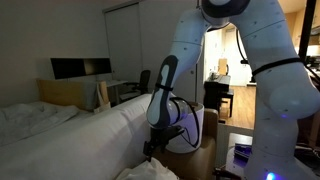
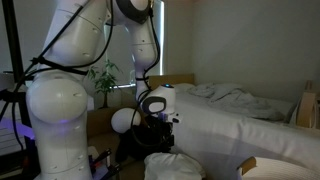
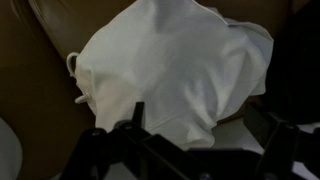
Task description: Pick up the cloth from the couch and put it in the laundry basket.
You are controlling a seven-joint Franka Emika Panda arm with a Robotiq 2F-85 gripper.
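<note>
Cloth (image 3: 175,70) lies bunched near what looks like the couch's (image 1: 90,130) white-covered backrest, free of any hold. Gripper (image 3: 205,115) hangs just above it, jaws wide and empty, probably lined up to pinch the heap.

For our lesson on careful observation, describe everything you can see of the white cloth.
The cloth is white, thin, soft-looking fabric, crumpled into a rounded heap with shallow folds. A small cord loop shows at its left edge in the wrist view. It lies on a brown surface. The open hand hangs just above its near edge; whether it touches is unclear.
</note>
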